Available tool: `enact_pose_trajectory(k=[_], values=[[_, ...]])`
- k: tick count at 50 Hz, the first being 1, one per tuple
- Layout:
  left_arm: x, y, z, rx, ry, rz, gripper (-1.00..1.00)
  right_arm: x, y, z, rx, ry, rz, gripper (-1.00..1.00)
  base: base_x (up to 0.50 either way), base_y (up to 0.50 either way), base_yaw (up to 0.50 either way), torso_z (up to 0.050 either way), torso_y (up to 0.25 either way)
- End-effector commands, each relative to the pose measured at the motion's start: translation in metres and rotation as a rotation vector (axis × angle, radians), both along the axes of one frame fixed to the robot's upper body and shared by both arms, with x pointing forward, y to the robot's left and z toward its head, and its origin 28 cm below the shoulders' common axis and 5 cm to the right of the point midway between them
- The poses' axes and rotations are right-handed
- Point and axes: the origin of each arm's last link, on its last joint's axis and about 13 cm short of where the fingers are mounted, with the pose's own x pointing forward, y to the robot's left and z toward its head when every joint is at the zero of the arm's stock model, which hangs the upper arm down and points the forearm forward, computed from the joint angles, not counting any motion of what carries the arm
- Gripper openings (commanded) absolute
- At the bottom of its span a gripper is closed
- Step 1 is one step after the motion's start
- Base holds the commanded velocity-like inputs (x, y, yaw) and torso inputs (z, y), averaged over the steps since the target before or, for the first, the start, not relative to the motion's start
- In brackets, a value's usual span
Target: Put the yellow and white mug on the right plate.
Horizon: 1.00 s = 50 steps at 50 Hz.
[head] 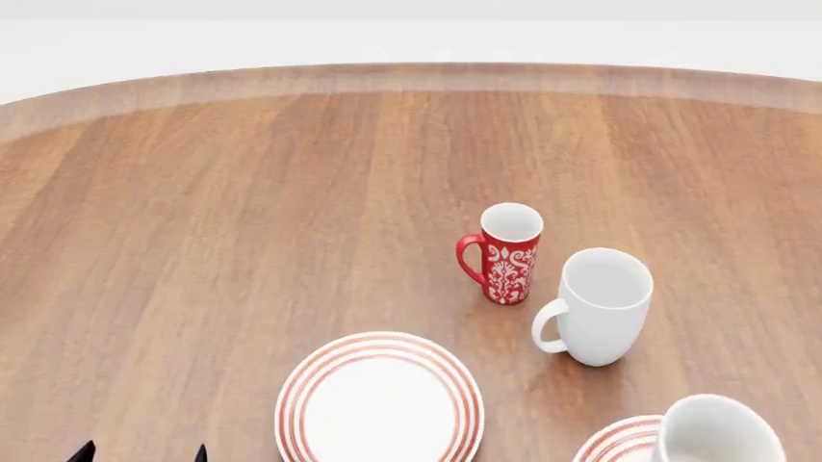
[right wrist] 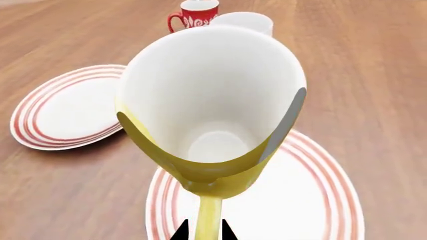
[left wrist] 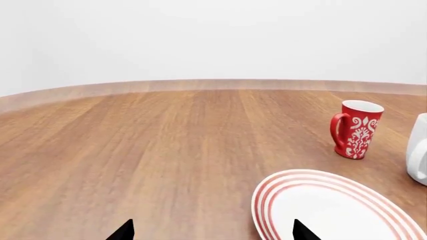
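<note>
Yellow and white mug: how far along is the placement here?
Done: the right gripper has picked up the yellow and white mug by its handle. In hand: it hangs over the right plate. Left: lowering and release; contact can't be confirmed.

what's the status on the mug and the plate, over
Right pincer shut on yellow and white mug handle, mug over right plate, contact unclear. Left pincer open, idle. Nothing in the way.

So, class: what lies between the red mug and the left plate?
Nothing: only bare wooden table separates the red mug from the left plate, as the head view shows.
</note>
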Motion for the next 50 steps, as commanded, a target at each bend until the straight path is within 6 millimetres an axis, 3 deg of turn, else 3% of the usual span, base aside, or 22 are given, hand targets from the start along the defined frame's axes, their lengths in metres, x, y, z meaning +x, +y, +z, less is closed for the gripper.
enact_pose_trajectory(k=[1, 23, 50], values=[[0.000, 0.000, 0.000, 0.000, 0.001, 0.000, 1.00, -0.002, -0.004, -0.006, 0.013, 0.007, -0.033, -1.00, 0.00, 0.00, 0.00, 0.000, 0.000], [0.000, 0.000, -0.001, 0.001, -0.002, -0.004, 1.00, -0.011, -0.012, -0.023, 0.034, 0.051, -0.102, -1.00, 0.00, 0.00, 0.00, 0.000, 0.000], [0.000, 0.000, 0.000, 0.002, -0.002, -0.006, 1.00, 0.003, -0.009, -0.042, -0.009, 0.140, -0.139, -1.00, 0.00, 0.00, 0.00, 0.000, 0.000]])
